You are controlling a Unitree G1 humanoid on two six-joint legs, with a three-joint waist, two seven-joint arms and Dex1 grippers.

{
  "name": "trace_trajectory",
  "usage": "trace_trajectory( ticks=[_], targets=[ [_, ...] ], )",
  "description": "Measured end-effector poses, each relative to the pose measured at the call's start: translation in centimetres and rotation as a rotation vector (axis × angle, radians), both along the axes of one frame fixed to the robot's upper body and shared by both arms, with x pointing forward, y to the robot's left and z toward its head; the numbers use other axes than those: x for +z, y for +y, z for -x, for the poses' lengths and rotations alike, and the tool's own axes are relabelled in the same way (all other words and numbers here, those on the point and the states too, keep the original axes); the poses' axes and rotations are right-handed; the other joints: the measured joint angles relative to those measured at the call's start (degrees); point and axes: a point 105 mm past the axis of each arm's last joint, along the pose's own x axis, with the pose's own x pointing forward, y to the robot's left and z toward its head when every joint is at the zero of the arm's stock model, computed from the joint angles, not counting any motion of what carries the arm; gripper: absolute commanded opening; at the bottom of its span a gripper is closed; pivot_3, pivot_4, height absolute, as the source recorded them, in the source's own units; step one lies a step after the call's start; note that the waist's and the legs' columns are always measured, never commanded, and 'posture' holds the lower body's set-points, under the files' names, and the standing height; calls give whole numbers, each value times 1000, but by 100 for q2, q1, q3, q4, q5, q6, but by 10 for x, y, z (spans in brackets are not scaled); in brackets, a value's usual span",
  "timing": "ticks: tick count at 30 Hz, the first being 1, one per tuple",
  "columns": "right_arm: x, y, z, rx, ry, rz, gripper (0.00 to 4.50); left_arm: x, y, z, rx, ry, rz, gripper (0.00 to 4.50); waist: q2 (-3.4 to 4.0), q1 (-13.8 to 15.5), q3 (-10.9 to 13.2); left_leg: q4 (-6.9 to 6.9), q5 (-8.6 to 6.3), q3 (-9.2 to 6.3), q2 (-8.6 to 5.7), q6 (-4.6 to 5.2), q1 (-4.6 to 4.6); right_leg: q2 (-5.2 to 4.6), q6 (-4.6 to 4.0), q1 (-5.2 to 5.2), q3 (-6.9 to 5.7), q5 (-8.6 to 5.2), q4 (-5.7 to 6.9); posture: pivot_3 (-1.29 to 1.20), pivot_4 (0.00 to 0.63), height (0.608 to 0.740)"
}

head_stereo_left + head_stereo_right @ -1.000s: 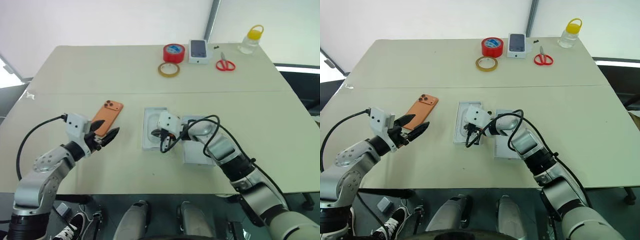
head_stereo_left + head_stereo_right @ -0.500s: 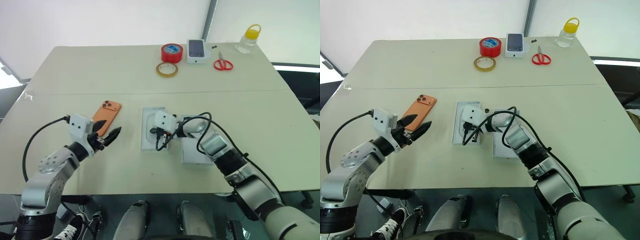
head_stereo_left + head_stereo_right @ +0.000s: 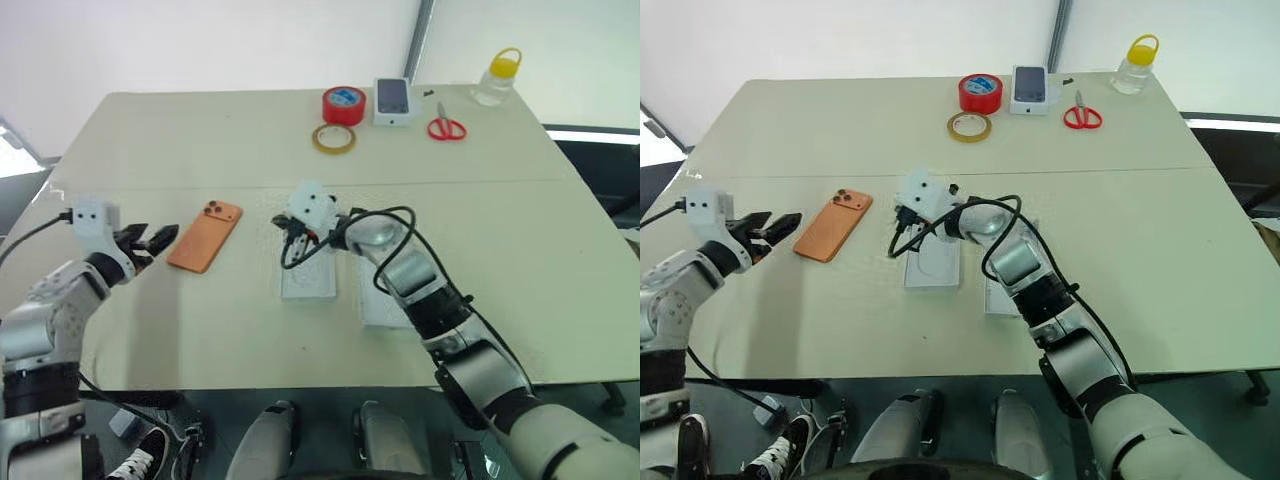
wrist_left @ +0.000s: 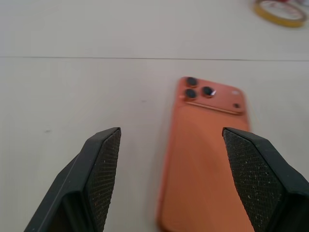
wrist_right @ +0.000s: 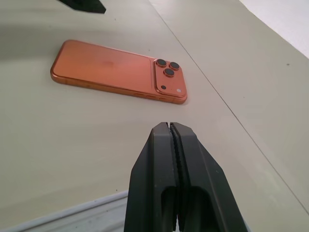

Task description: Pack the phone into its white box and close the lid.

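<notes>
The orange phone (image 3: 205, 236) lies flat, camera side up, on the left half of the table. My left gripper (image 3: 150, 240) hovers just left of the phone, open and holding nothing; in its wrist view the phone (image 4: 207, 154) lies ahead between the fingers. My right gripper (image 3: 290, 235) is shut on nothing, over the far end of a shallow white tray (image 3: 310, 280) and pointing at the phone (image 5: 116, 70). A second white tray (image 3: 385, 305) lies beside it, partly under my right arm. I cannot tell which tray is the white box and which the lid.
Along the far edge stand a red tape roll (image 3: 343, 104), a yellowish tape ring (image 3: 335, 139), a small white box with a phone picture (image 3: 395, 101), red scissors (image 3: 450, 128) and a yellow-capped bottle (image 3: 497, 80). A seam (image 3: 150, 187) crosses the table.
My left gripper swung to the left, from the phone's near end to its left side. The right gripper rose and moved left over the tray toward the phone. Phone and trays stayed put.
</notes>
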Motion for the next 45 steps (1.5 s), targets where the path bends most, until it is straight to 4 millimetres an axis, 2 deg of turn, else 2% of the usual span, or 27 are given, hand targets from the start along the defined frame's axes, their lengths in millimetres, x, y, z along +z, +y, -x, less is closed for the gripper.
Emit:
trace_trajectory(
  ticks=[3,5,7,13,17,23,36,45],
  targets=[
    [-2,10,3,5,-13,24,54,-14,0,-8,-24,65,9,3533,-2,-9,-1,1,0,-2,0,0,0,1,0,-2,0,0,4,0,150,740],
    [-5,22,10,43,-5,33,54,-24,-6,-11,-66,118,35,3533,-2,-35,-1,-2,0,-3,2,0,0,3,0,-4,0,0,6,0,150,740],
    [-6,25,12,55,5,37,54,-32,-15,-13,-115,171,62,3533,-2,-54,-1,-2,1,-3,2,0,0,4,0,-6,0,0,8,0,150,740],
    [-8,24,12,58,17,44,54,-30,-26,-6,-237,263,129,3533,0,-143,-2,-1,0,-5,1,3,1,3,0,-5,0,0,17,0,150,740],
    [-6,25,11,68,24,62,54,-30,-41,10,-333,324,190,3533,1,-164,-3,-1,0,-6,1,4,2,2,0,-5,1,0,19,0,150,740],
    [-9,38,9,90,64,72,54,-32,-57,22,-396,337,234,3533,3,-146,-5,-1,-1,-8,1,5,6,1,0,0,0,0,18,0,150,740],
    [-42,48,-17,11,47,278,54,-25,-47,-2,-266,283,349,3533,1,-209,-5,-9,15,-12,4,-21,7,8,-1,-11,0,1,29,0,150,740],
    [-47,70,-12,46,45,302,54,-28,-47,-7,-275,312,384,3533,2,-267,-6,-8,18,-16,1,-26,9,8,-1,-10,-1,1,42,0,150,740]
  ],
)
